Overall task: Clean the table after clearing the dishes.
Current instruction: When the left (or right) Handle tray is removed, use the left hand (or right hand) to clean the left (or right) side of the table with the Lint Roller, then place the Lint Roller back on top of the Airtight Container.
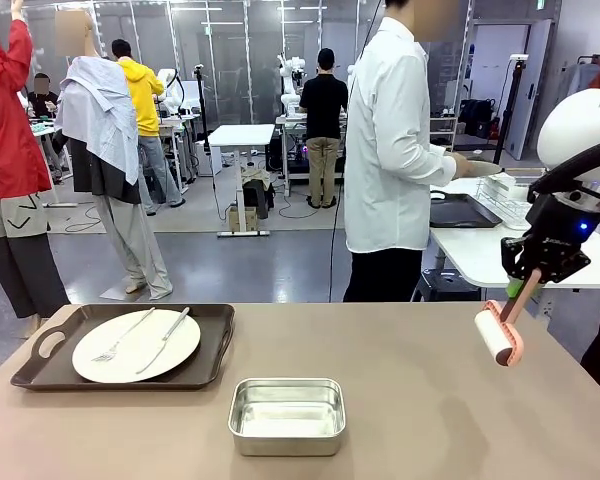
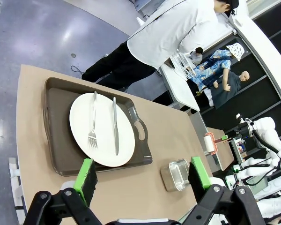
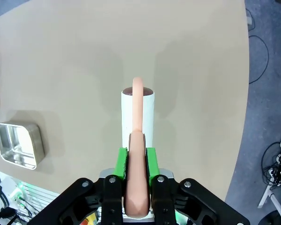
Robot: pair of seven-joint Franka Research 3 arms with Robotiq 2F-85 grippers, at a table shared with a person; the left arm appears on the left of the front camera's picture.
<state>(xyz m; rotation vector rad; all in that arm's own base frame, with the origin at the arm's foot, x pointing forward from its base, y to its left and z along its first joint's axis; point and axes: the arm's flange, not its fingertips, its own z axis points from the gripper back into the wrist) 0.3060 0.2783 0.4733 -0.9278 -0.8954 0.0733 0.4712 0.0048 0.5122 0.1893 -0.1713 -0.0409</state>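
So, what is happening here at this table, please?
The right gripper is shut on the pink handle of a lint roller and holds it over the right side of the table. The left gripper is open, holds nothing and faces the tray. The tray, with a plate, fork and knife, is not yet cleared. The person is turned towards the white table.

The bench (image 1: 430,400) top is matt and smooth. The white plate (image 1: 180,345) is glossy, fork (image 1: 123,335) and knife (image 1: 165,340) shiny metal, the dark tray (image 1: 212,335) satin plastic. At six o'clock, the pan (image 1: 286,443) is brushed steel.
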